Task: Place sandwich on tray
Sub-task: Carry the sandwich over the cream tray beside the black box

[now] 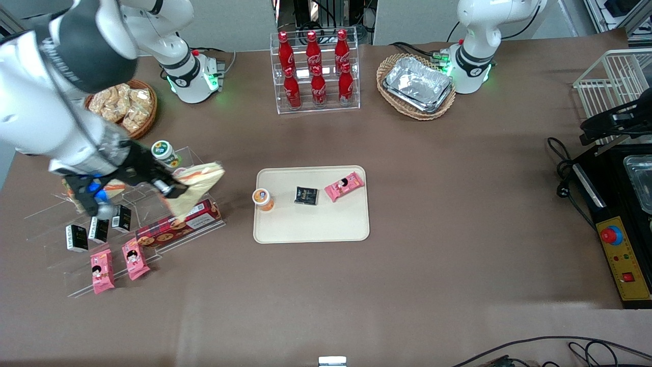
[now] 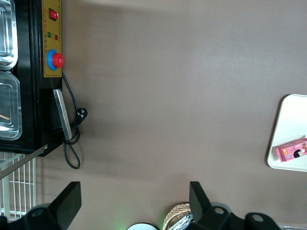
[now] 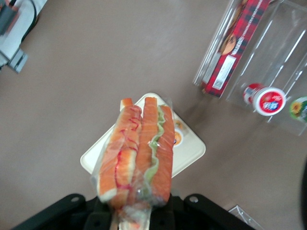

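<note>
My gripper (image 1: 170,189) hangs in the air above the clear acrylic display stand (image 1: 61,224) at the working arm's end of the table, its fingers clamped on one end of the sandwich (image 1: 196,191). The sandwich is off every surface, held over the red plaid biscuit box (image 1: 178,227) on that stand. In the front view it shows mostly its pale bread face, with a thin orange edge along the upper side, and its free end points toward the tray (image 1: 310,224).

From my wrist camera the sandwich (image 3: 139,155) runs straight out from between my fingers (image 3: 103,211), its long axis in line with the gripper's reach. The cut face is turned to the camera: orange filling bands, a wavy green strip and a red drizzle under clear wrap. Its free tip aims at the tray (image 3: 189,155).

The tray lies flat mid-table, well apart from the sandwich. On it sit an orange-lidded cup (image 1: 263,199), a small black packet (image 1: 306,195) and a pink snack packet (image 1: 344,186).
</note>
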Motion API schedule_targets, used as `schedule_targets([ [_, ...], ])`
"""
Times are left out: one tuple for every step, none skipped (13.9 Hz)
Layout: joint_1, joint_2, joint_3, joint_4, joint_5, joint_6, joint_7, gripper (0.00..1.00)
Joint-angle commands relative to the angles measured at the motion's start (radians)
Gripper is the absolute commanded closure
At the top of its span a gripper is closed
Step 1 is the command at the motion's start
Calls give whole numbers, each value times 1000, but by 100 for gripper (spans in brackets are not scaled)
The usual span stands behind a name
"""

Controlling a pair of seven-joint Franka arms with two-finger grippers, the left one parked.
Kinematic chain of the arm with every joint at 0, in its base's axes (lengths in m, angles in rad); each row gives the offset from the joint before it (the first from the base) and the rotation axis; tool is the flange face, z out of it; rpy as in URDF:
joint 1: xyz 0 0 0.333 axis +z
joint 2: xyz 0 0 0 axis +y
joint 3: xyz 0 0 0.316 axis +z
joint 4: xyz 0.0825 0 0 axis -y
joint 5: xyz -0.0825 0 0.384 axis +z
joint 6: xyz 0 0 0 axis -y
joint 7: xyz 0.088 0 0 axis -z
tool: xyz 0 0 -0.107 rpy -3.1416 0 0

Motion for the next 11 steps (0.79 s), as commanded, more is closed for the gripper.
schedule_targets([
  [88, 27, -6, 5, -7, 69, 97, 100],
  [120, 45, -6, 5, -16, 89, 123, 100],
  [149, 62, -6, 3, -29, 115, 163, 100],
  [183, 79, -6, 0, -45, 149, 221, 100],
  [207, 99, -6, -1, -56, 169, 284, 100],
  [224, 119, -6, -2, -58, 184, 336, 100],
  [247, 135, -6, -2, -58, 204, 388, 100],
  [267, 155, -6, -2, -61, 236, 434, 100],
  [289, 178, -6, -2, -78, 269, 492, 100],
  [316, 204, -6, -3, -104, 298, 566, 100],
  [338, 232, -6, -6, -139, 324, 635, 100],
])
